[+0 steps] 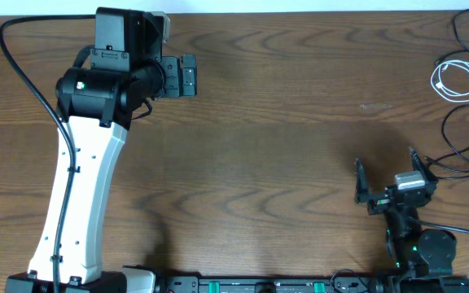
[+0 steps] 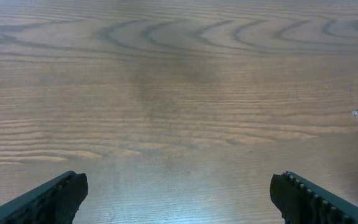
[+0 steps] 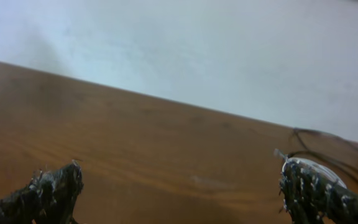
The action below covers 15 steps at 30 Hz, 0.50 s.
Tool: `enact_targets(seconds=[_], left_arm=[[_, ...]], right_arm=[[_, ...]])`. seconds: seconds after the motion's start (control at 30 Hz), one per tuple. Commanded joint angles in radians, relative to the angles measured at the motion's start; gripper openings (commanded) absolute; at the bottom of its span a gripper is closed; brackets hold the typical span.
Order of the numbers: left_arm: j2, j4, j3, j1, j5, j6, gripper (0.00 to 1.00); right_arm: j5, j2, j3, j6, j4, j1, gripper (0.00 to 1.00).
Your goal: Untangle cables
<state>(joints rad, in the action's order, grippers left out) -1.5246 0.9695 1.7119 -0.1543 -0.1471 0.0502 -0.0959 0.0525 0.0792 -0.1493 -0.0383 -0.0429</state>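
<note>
At the far left of the overhead view, we see the left arm point(image 1: 80, 187) reaching up the wooden table point(image 1: 283, 122), with the left claw point(image 1: 189, 76) near the table's top-left area, well apart from every cord. In the left wrist view, the left claw point(image 2: 179, 198) is spread wide. Its two dark fingertips point(image 2: 55, 196) sit at the bottom corners of the view, and only bare wood grain shows between them.

Moving right, the right claw point(image 1: 387, 172) stands low on the right side of the table. It too is spread and grips nothing. In its own wrist view, the right claw point(image 3: 179, 196) looks across the table toward the far edge.

The cables lie at the far right. The white cable point(image 1: 454, 79) is coiled in a small loop near the right edge, and the black cables point(image 1: 445, 130) loop loosely above and below it. The nearest black loop lies just beside the right claw. We cannot tell whether they touch. In the right wrist view, the white cable point(image 3: 309, 163) shows just past the right fingertip, with a black strand point(image 3: 316, 132) behind it.
</note>
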Motion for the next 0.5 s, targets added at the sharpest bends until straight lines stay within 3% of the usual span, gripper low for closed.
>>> enact_targets(seconds=[0.0, 0.47], left_arm=[[-0.002, 0.002, 0.005, 0.002, 0.01, -0.013, 0.98], [-0.002, 0.002, 0.005, 0.002, 0.01, -0.013, 0.98]], right_arm=[[-0.009, -0.048, -0.054, -0.016, 0.011, 0.004, 0.99], [-0.011, -0.047, -0.074, 0.006, -0.029, 0.004, 0.99]])
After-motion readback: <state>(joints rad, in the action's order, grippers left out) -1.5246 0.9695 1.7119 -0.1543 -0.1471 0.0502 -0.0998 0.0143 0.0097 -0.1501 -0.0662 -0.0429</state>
